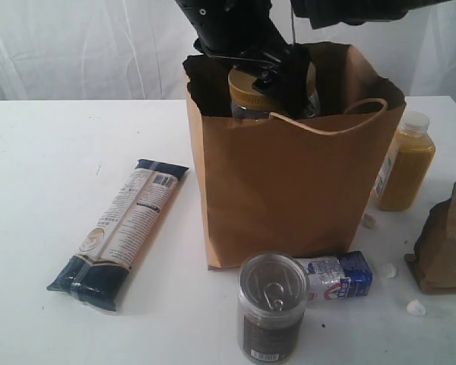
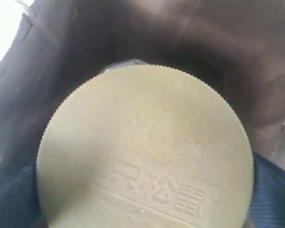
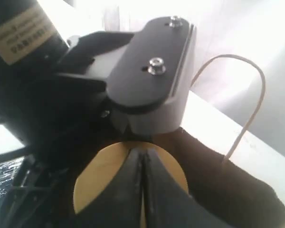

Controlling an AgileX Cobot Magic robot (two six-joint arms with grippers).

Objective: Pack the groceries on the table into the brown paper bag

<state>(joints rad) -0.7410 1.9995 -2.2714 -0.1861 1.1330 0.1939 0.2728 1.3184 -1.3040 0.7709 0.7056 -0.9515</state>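
The brown paper bag (image 1: 289, 182) stands upright in the middle of the table (image 1: 30, 190). At its mouth is the clear jar (image 1: 251, 95), my left gripper (image 1: 262, 80) open around it from above; its tan lid (image 2: 147, 147) fills the left wrist view. My right gripper (image 3: 143, 159) is shut and empty, fingertips just over that lid (image 3: 97, 178). The pasta packet (image 1: 121, 232) lies left of the bag. In front stand the silver-topped can (image 1: 272, 304) and the toppled blue-white carton (image 1: 338, 277). The juice bottle (image 1: 405, 161) and the brown pouch (image 1: 444, 243) are to the right.
Small white scraps (image 1: 416, 307) lie on the table near the pouch and carton. A twine handle (image 1: 330, 125) droops over the bag's front rim. A white curtain hangs behind the table.
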